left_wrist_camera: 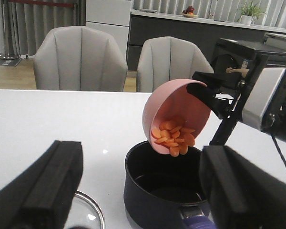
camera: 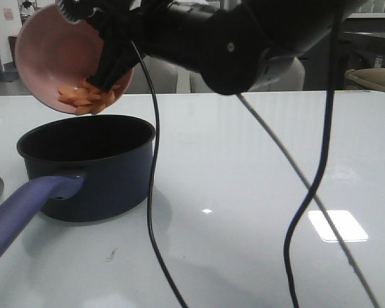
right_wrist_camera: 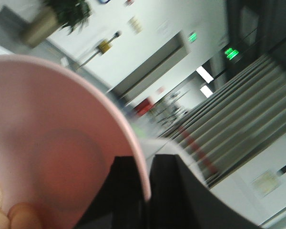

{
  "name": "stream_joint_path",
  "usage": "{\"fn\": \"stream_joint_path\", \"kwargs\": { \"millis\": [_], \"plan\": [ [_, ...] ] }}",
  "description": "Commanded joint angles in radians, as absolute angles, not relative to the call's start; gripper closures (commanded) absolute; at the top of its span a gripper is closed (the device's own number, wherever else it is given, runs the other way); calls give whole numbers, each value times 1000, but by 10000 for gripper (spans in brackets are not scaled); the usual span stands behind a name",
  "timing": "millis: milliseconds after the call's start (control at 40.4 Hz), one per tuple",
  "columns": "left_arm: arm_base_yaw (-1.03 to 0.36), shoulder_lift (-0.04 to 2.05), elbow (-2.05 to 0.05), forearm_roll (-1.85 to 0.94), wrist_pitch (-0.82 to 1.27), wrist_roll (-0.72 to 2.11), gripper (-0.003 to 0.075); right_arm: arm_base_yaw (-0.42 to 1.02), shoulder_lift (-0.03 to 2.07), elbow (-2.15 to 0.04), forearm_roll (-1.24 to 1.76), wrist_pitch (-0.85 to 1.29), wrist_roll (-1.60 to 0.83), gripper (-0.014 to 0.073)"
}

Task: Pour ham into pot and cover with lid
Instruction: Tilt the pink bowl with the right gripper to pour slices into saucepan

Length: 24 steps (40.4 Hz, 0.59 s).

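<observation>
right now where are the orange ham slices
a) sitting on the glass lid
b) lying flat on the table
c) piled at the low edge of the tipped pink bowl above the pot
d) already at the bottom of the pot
c: the ham slices sit bunched at the lower rim of the tilted pink bowl, which the right pincer holds by its rim over the open pot, whose visible inside looks bare.

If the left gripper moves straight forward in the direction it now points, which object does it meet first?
Most likely the pot: in the left wrist view it sits between the open fingers of the left gripper, directly ahead, with the tilted pink bowl of ham above it. Depth is unclear, so the handle may touch first.
</observation>
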<state>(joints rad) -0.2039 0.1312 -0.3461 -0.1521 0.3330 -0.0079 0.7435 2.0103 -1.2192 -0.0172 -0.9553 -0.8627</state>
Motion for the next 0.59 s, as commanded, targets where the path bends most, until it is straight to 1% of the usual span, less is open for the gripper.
{"fn": "stream_joint_path", "kwargs": {
  "millis": [0, 173, 322, 495, 570],
  "plan": [
    [-209, 141, -373, -161, 262, -10, 171, 760, 1997, -1220, 0, -1244, -1013, 456],
    [-209, 141, -373, -161, 262, -10, 171, 765, 2028, -1218, 0, -1273, -1107, 456],
    [-209, 141, -373, -161, 262, -10, 171, 765, 2031, -1218, -6, -1288, -1243, 456],
    [-209, 141, -373, -161, 262, -10, 171, 765, 2031, -1218, -7, -1288, -1251, 456],
    [-209, 141, -373, -161, 262, -10, 170, 765, 2031, -1218, 22, -1285, -1171, 456]
  ]
}}
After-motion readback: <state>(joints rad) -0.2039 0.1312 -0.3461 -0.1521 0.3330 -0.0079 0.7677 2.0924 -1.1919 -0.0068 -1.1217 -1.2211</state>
